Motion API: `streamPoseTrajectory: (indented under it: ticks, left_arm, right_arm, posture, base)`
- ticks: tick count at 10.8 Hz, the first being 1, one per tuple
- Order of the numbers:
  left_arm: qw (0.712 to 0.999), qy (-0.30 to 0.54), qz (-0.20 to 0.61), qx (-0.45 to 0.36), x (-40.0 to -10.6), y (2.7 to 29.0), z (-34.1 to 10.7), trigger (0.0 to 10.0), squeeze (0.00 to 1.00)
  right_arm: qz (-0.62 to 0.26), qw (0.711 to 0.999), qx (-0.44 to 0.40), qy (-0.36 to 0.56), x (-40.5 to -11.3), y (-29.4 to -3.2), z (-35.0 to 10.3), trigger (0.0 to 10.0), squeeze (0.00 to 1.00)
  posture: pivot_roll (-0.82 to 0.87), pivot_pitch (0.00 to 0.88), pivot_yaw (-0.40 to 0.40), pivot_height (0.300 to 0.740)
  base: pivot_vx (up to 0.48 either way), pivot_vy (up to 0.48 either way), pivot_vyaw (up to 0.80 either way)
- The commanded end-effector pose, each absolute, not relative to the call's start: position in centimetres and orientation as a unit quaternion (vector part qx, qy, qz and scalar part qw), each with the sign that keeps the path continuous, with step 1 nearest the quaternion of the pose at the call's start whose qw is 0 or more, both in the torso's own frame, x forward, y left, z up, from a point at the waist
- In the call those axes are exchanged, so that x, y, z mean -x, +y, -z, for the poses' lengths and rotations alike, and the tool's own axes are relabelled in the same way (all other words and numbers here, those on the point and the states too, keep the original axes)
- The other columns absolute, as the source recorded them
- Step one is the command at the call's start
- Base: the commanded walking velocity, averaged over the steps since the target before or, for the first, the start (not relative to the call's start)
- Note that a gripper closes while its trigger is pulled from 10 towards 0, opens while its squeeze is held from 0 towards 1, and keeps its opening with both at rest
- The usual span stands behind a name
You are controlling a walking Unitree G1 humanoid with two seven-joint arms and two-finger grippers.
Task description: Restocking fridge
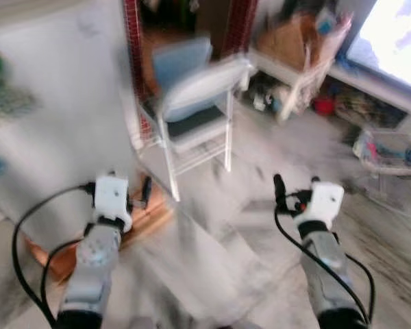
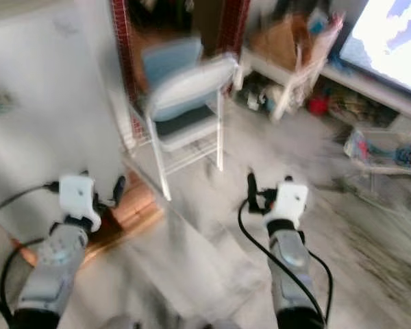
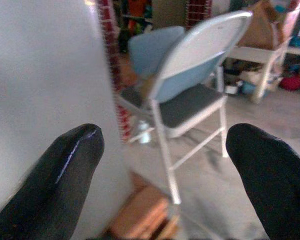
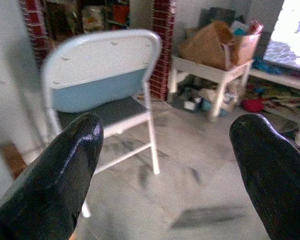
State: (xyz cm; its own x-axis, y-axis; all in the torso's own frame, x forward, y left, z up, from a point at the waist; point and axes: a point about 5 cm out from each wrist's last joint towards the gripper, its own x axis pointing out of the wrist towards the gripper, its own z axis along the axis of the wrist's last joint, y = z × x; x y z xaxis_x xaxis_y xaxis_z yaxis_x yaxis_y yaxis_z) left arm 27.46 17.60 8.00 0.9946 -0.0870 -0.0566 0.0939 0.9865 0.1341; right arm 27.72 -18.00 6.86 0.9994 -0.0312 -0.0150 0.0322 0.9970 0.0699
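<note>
The white fridge [image 1: 55,116] stands at my left with its door closed and coloured magnets on the front. My left gripper [image 1: 123,184] is held up close beside the fridge's side, open and holding nothing. My right gripper [image 1: 296,184] is raised over the grey floor, also open and holding nothing. In the left wrist view the fridge's wall [image 3: 45,85] sits just past one finger. Both head views are blurred.
A white and blue folding chair [image 1: 192,96] stands right beside the fridge. Reddish bricks lie at the fridge's foot. Farther back are a white table with a cardboard box [image 1: 288,65] and a clear bin of clutter [image 1: 390,151].
</note>
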Motion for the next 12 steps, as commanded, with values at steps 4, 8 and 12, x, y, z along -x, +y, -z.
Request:
streamPoseTrajectory:
  ticks: [4,8,12]
  left_arm:
    - [0.99,0.041,0.103,-0.087,-27.7,17.1,-7.6,10.0,0.0]
    - [0.991,0.052,0.094,-0.079,-27.0,17.1,-6.8,10.0,0.0]
    - [0.994,0.069,0.048,-0.076,-25.0,19.7,-6.1,10.0,0.0]
  right_arm:
    - [0.056,0.998,-0.04,-0.007,-27.0,-18.5,-7.1,10.0,0.0]
    - [0.049,0.998,-0.03,0.007,-25.9,-18.0,-6.4,10.0,0.0]
    - [0.03,0.999,-0.027,0.005,-26.3,-18.3,-7.2,10.0,0.0]
  posture:
    - [0.02,0.058,0.076,0.74]
    - [0.02,0.058,0.02,0.74]
    - [0.06,0.032,-0.042,0.74]
  base:
    - [0.0,0.0,0.0]
    - [0.0,0.0,0.0]
    - [0.0,0.0,0.0]
